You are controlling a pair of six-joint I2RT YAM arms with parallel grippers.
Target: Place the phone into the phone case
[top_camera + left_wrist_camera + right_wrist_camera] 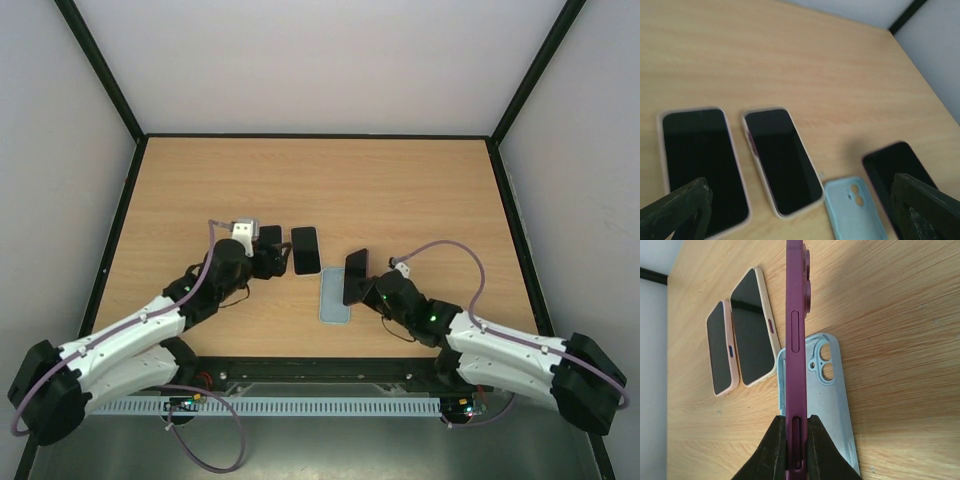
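Maroon phone (pixel 795 340) hangs edge-on over the desk (pixel 400 190), just above the pale blue phone case (pixel 827 400), its long axis parallel to the case's; the right tool (pixel 796 421) pinches its near end, so it likely needs rolling flat; the left tool (pixel 802 200), spread wide and empty, hovers left of the case over a pink-cased and a cream-cased phone.

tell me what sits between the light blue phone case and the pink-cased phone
A second black-screened phone in a cream case, lying flat, clearest in the right wrist view.
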